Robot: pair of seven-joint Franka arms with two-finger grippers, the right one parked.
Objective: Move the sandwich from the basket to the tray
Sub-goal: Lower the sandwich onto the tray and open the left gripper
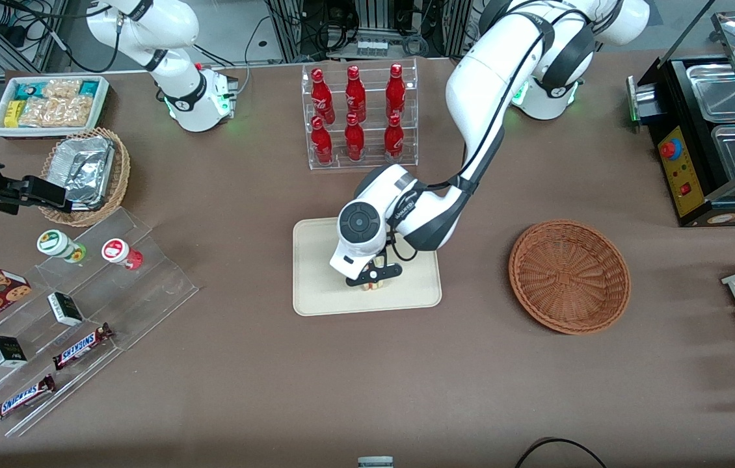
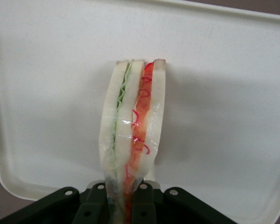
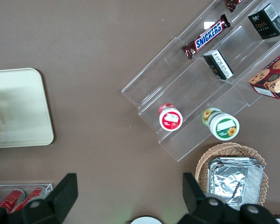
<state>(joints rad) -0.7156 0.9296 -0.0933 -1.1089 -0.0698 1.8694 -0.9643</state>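
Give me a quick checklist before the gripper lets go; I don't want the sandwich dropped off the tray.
1. Sandwich held by the gripper: ok, clamped between the fingers.
2. Gripper over the tray, not the table: ok.
3. Basket emptied: ok, nothing in it.
4. Sandwich within the tray rim: ok, tray surface shows all around it in the wrist view.
5. Sandwich touching the tray surface: cannot tell.
6. Sandwich will stay standing after release: cannot tell; it is held on edge.
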